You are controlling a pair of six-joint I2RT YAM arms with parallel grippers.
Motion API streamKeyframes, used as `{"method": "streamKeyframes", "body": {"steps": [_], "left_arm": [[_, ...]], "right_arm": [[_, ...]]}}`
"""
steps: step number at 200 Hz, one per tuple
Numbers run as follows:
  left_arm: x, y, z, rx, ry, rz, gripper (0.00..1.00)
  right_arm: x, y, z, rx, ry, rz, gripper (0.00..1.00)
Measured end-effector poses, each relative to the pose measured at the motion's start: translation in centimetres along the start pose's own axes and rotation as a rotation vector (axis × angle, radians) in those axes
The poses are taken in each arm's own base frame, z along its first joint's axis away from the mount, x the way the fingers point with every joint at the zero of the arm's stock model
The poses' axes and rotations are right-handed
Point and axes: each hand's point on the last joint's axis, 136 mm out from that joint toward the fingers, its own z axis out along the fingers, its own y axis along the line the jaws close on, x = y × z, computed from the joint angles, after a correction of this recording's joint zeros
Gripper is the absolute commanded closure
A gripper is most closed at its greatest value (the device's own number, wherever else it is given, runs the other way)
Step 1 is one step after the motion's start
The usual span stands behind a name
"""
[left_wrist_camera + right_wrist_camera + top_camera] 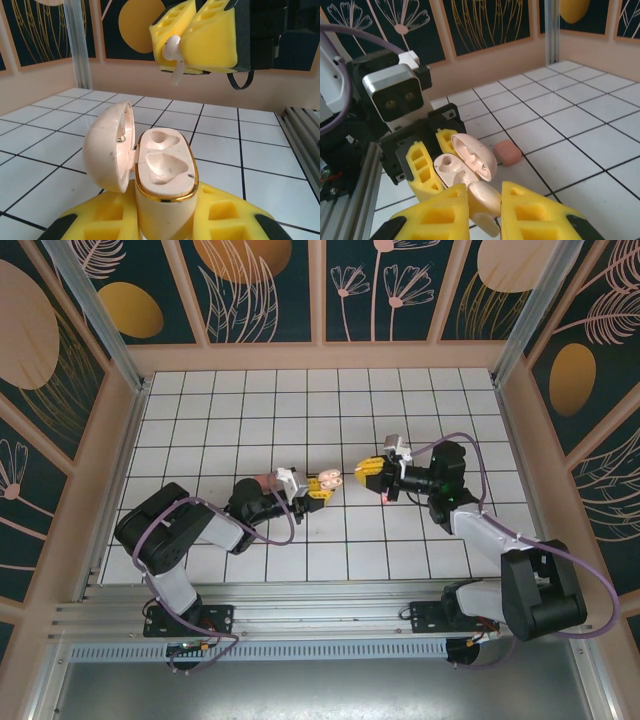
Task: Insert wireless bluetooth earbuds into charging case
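The left gripper (165,222) is clamped on the lower body of the charging case (165,172), holding it upright above the worktop (250,410) with its lid (107,147) swung open to one side. The right gripper (192,40) is pinched on one pale earbud (173,54), stem pointing down, above the case and apart from it.

Both hollows (162,167) in the case look empty; which one suits this earbud I cannot tell. The step calls for lining the stem over a hollow, descending slowly and straight, and letting go only once the bud seats. The smooth, rounded plastic could slip between the yellow fingers (212,42), so the case wants a steady hold.

A gold rim (165,198) rings the case's beige mouth; the worktop is white tile with dark lines.
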Motion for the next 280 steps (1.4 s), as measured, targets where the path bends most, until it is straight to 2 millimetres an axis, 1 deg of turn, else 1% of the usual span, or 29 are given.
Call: {"method": "streamKeyframes", "body": {"steps": [14, 32, 55, 86, 104, 127, 183, 225, 280], "left_arm": [[-0.5, 0.1, 0.1, 0.001, -0.014, 0.01, 0.86], [-0.9, 0.2, 0.3, 0.002, -0.025, 0.019, 0.86], [-1.0, -0.1, 0.5, 0.011, -0.028, 0.024, 0.86], [-1.0, -0.4, 0.6, 0.023, -0.026, 0.03, 0.86], [-1.0, -0.4, 0.6, 0.025, -0.025, 0.03, 0.86], [-1.2, -0.4, 0.6, 0.025, -0.029, 0.033, 0.86], [-1.8, -0.4, 0.7, 0.026, -0.042, 0.042, 0.85], [-3.2, -0.9, 0.6, 0.044, -0.07, 0.063, 0.85], [-3.2, -1.1, 0.7, 0.051, -0.065, 0.059, 0.85]], "right_arm": [[-0.6, 0.5, 0.1, -0.011, -0.025, -0.005, 0.83], [-1.4, 1.6, 0.6, -0.042, -0.054, -0.019, 0.83], [-1.9, 2.9, 1.3, -0.078, -0.074, -0.032, 0.83], [-2.7, 3.6, 1.8, -0.091, -0.1, -0.059, 0.83], [-2.7, 3.6, 2.0, -0.092, -0.107, -0.062, 0.83], [-2.4, 3.4, 2.3, -0.087, -0.102, -0.052, 0.83], [-2.2, 3.3, 2.5, -0.082, -0.099, -0.059, 0.83], [-1.8, 3.0, 2.8, -0.072, -0.092, -0.053, 0.82], [-1.5, 2.8, 2.9, -0.064, -0.087, -0.062, 0.83]]}}
